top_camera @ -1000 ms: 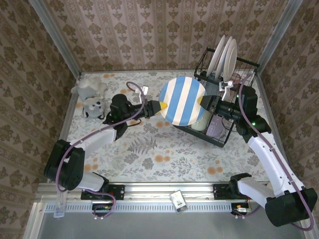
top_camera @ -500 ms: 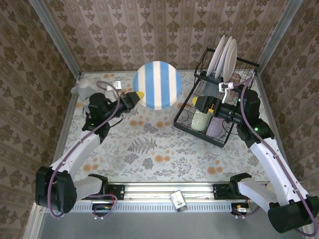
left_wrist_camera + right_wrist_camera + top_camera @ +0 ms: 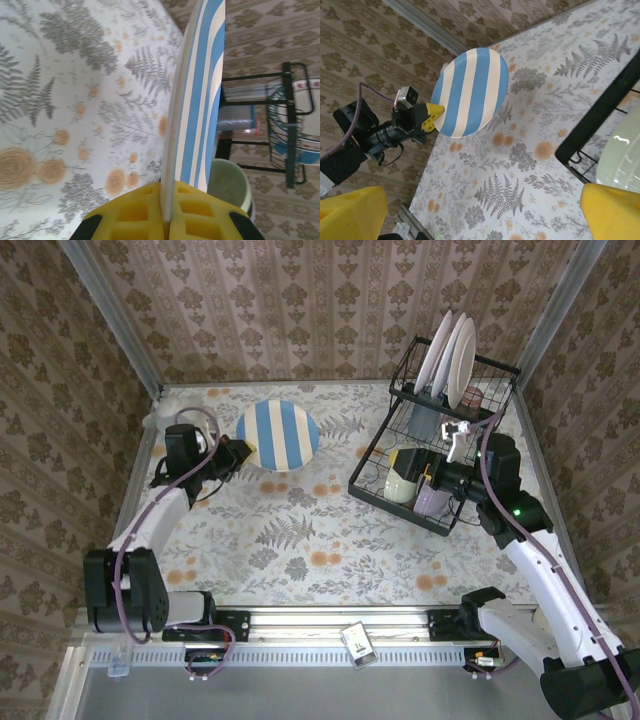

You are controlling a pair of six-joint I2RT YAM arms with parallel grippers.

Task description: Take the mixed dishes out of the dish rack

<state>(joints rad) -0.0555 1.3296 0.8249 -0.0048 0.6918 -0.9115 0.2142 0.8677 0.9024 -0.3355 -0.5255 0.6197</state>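
The left fingers (image 3: pixel 155 214) pinch the rim of the striped plate (image 3: pixel 278 435), which juts from them toward the dish rack (image 3: pixel 394 502), tilted over the far-left desk (image 3: pixel 300 540). The right fingers (image 3: pixel 432 478) gape wide just beside the rack's pale green bowl (image 3: pixel 403 480), so that arm is nearer the remaining dishes.

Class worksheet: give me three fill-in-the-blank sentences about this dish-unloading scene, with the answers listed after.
The left hand grips a plate with white and ____ stripes by its rim.
The right hand is ____ and holds nothing.
Three white plates stand upright on the ____ shelf of the rack.
Missing words: blue; open; upper.
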